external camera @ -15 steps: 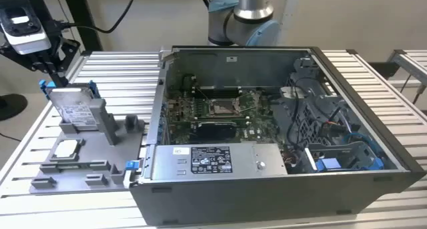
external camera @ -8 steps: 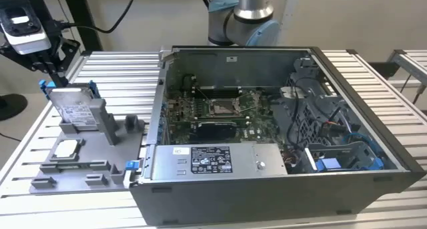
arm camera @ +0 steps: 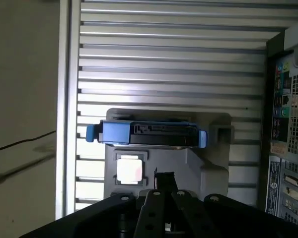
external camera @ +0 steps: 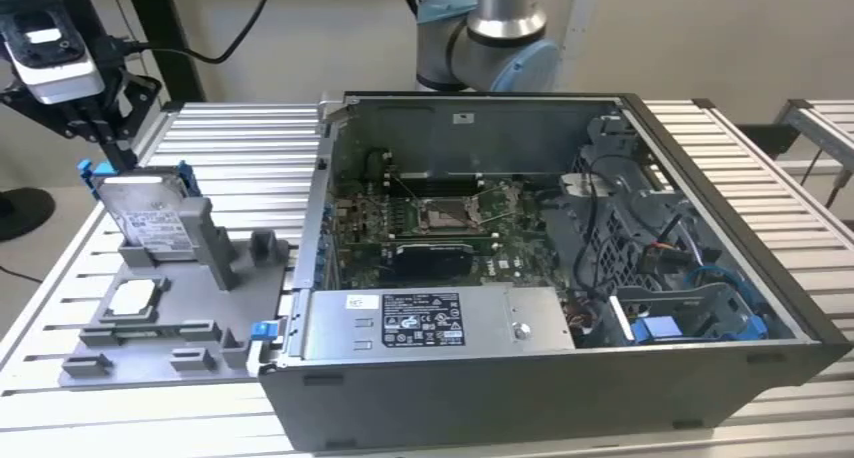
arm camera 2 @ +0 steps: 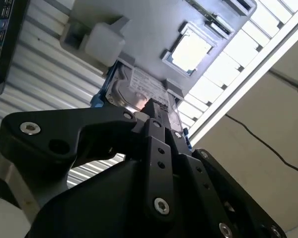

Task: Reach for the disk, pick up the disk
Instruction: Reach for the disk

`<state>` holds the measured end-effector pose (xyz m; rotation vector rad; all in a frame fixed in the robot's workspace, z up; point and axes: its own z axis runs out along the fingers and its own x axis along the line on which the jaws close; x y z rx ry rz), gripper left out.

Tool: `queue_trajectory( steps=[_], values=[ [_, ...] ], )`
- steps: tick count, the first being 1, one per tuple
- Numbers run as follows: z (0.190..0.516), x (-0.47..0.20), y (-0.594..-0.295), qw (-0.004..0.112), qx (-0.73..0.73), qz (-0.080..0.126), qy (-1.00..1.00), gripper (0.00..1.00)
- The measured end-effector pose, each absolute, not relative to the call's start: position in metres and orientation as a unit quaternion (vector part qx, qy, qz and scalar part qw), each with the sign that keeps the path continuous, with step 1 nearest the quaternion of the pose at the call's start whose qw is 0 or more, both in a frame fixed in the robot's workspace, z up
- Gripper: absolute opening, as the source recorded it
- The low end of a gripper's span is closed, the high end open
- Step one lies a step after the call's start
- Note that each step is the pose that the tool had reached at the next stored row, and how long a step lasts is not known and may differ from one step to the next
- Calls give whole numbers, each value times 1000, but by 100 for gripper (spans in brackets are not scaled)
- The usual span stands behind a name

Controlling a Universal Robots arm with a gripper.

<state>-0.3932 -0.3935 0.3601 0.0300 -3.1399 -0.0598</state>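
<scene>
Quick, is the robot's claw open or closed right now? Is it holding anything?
Gripper: jaws closed, holding nothing, close above the upright disk.

Above disk [external camera: 144, 213]: gripper [external camera: 118, 156] close, otherwise open.
Frame-right of disk: grey holder post [external camera: 214, 240], then computer case [external camera: 534, 388].

Nothing legible anywhere, print is too small to read. It sits on:
- white label [external camera: 144, 225] on the disk [external camera: 134, 192], at 9 o'clock of the open case [external camera: 534, 403]
- black-and-white sticker [external camera: 420, 320] on the grey metal box [external camera: 534, 323], case's 6 o'clock
- small white sticker [external camera: 465, 117] on the case wall, 12 o'clock
</scene>
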Motion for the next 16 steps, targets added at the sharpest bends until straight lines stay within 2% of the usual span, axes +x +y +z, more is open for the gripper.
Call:
queue_trajectory(
  steps=[8,16],
  values=[
    [360,-408,-373,0,10,-19,-1000,0],
    [359,-427,-366,1,12,-19,-1000,0]
  ],
)
